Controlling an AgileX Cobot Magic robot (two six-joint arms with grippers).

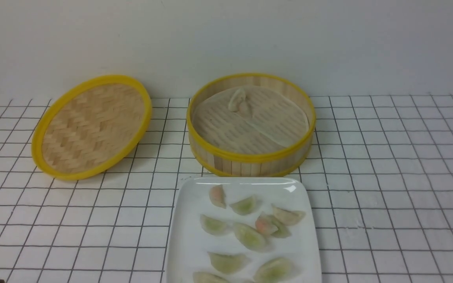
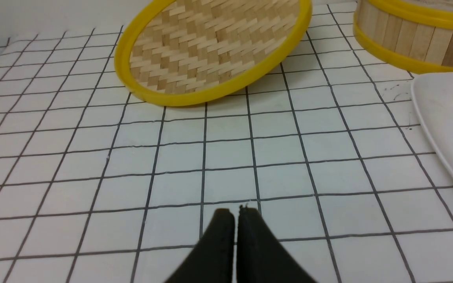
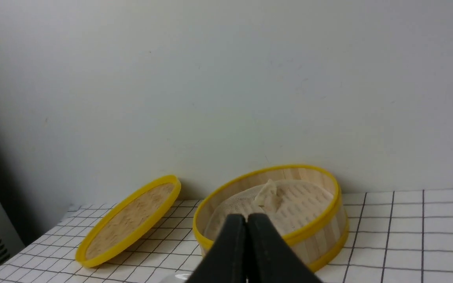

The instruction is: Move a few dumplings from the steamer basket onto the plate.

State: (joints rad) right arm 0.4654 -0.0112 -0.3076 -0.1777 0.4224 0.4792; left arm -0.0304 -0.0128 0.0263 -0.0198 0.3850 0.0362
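On the gridded white desk, the plate sits nearest the robot with the steamer basket just behind it, their edges close together. Most of the dumplings lie scattered across the plate, green ones mainly, with a pink one near the far rim and another pink one leaning against a green neighbour. One pale dumpling remains in the basket, resting on the ridged liner toward the back wall. Left of the basket, the woven lid stands tilted, its far edge raised (whether it leans on the wall cannot be told). Neither arm shows in the front view. The left gripper hovers over bare desk with its jaws together and empty, and the right gripper likewise has its jaws pressed together, pointed toward the basket.
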